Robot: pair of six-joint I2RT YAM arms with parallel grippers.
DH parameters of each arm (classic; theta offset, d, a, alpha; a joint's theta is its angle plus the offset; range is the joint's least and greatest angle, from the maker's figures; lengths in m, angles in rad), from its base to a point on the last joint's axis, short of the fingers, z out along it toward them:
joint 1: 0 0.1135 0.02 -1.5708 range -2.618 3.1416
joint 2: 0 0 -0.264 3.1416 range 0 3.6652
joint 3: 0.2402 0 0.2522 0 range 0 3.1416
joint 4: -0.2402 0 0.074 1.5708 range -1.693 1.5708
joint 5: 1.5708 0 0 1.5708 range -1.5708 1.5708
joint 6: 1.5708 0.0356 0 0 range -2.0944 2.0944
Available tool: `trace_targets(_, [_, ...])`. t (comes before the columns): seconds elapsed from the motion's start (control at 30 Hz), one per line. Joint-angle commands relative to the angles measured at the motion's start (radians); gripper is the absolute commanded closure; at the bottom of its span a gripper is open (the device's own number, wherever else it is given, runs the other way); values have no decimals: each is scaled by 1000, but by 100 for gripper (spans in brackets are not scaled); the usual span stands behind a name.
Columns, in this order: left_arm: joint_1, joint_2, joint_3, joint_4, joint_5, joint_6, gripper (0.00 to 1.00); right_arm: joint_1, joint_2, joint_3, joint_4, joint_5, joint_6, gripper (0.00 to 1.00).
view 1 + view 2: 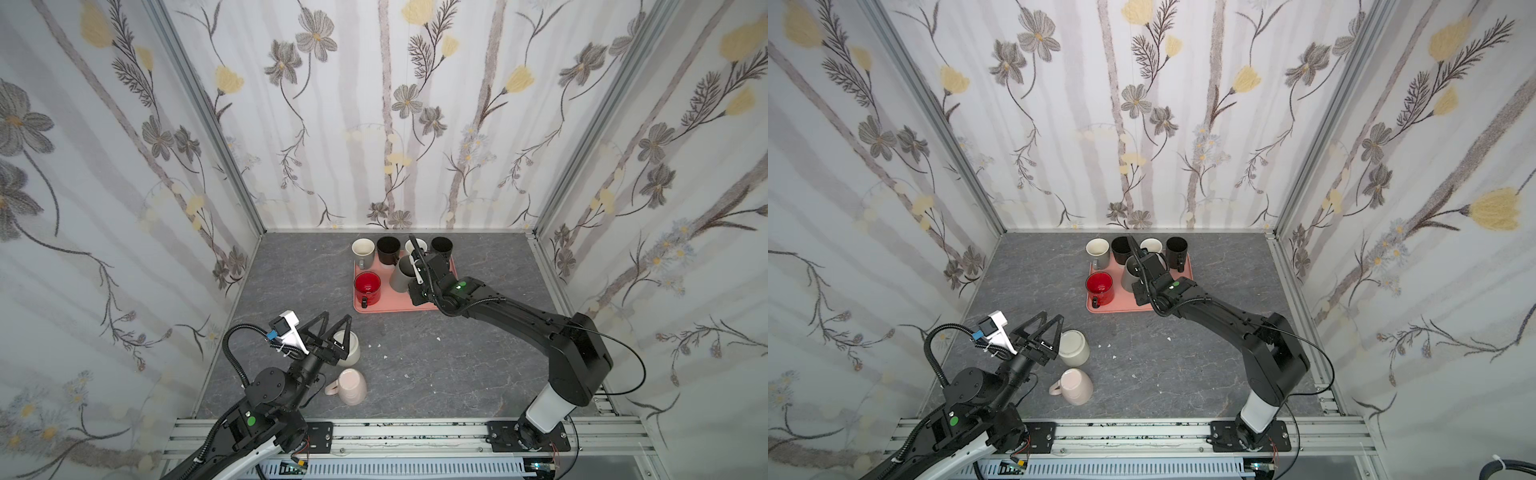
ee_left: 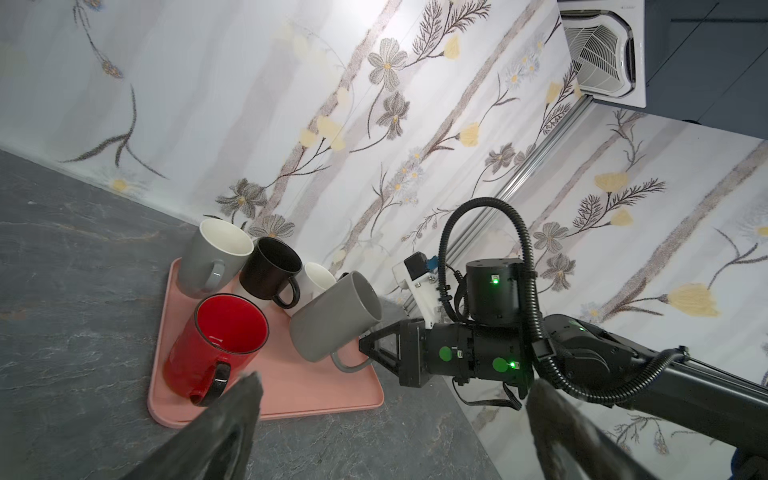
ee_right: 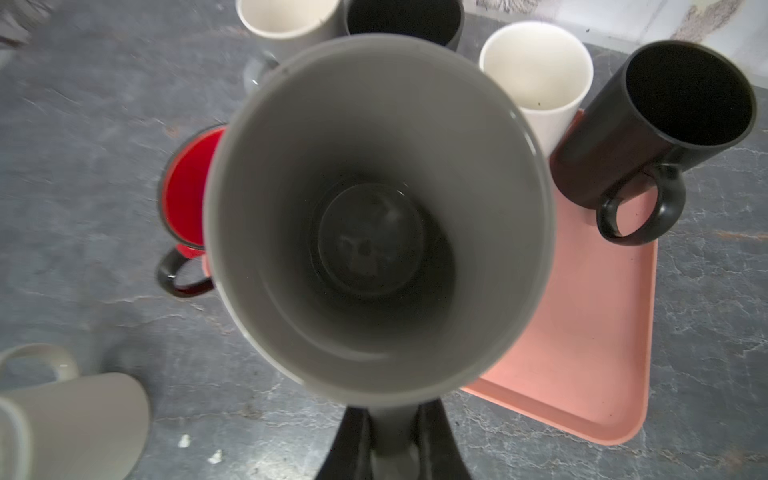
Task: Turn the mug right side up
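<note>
Grey mug [image 2: 332,320] is tilted over the tray [image 2: 291,390], handle [image 2: 348,365] pinched by the right hand [image 3: 395,432]; left hand [image 1: 336,319] spread wide.

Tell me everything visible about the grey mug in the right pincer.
The grey mug is plain, glossy and ceramic-looking. It is grey inside and out, empty, and has one loop handle. It is tilted, mouth partly up, over the pink tray beside the red mug. The right pincer is shut on the handle. Whether the mug's base touches the tray is unclear.
</note>
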Motion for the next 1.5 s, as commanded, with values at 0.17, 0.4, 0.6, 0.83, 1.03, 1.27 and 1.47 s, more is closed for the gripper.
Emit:
trace_targets(0.17, [1, -16, -2, -58, -27, -30, 0, 17, 129, 87, -10, 68, -50, 100])
trace_targets(0.4, [1, -23, -3, -68, -32, -29, 0, 54, 152, 98, -31, 82, -55, 100])
trace_targets(0.6, [1, -26, -6, -70, -38, -25, 0, 74, 160, 101, -35, 84, -60, 100])
trace_targets(0.83, [1, -25, -2, -73, -40, -22, 0, 74, 172, 116, -43, 77, -58, 100])
trace_targets(1.03, [1, -25, 1, -80, -41, -24, 0, 74, 174, 118, -41, 84, -55, 78])
trace_targets(1.27, [1, -26, 15, -99, -41, -26, 0, 74, 122, 105, -17, 66, -46, 45])
trace_targets(1.47, [1, -23, 48, -157, -59, -40, 0, 140, -64, -65, 142, -36, -27, 31])
